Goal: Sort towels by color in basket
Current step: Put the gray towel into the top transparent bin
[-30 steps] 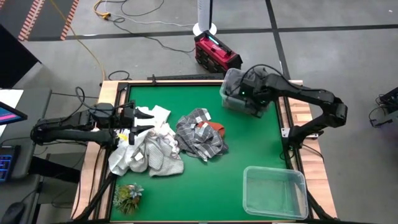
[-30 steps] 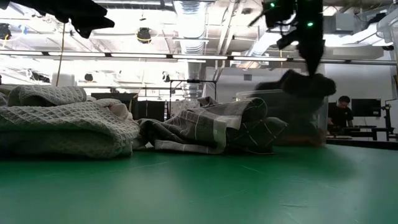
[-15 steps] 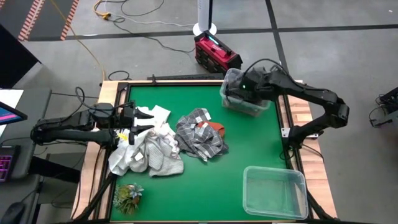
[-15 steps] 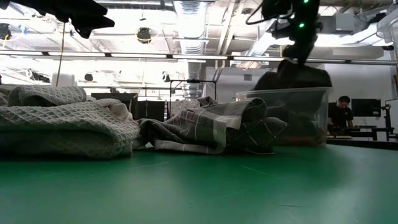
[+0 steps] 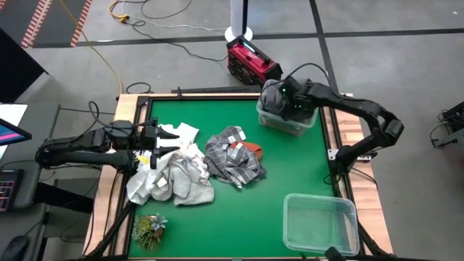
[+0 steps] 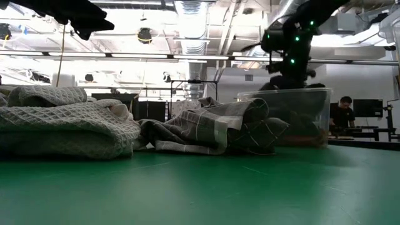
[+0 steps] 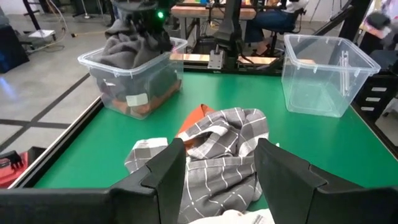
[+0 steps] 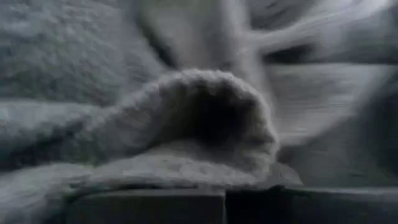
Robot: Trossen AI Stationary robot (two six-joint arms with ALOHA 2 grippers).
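Grey towel (image 5: pixel 273 95) under right claw (image 5: pixel 284 104) (over bin (image 5: pixel 290 125)).

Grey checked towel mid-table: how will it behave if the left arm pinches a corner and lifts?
The grey checked towel lies crumpled in soft folds, so it will probably hang limp and unfurl. It overlaps the rust-orange towel, which may drag along. It looks thin, so likely light; the open left gripper should manage it.

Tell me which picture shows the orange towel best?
The left wrist view: the rust-orange towel peeks out from under the grey-checked towel, close and clear. The high view shows only a small orange edge. In the low view it cannot be made out, and the right wrist view shows only grey cloth.
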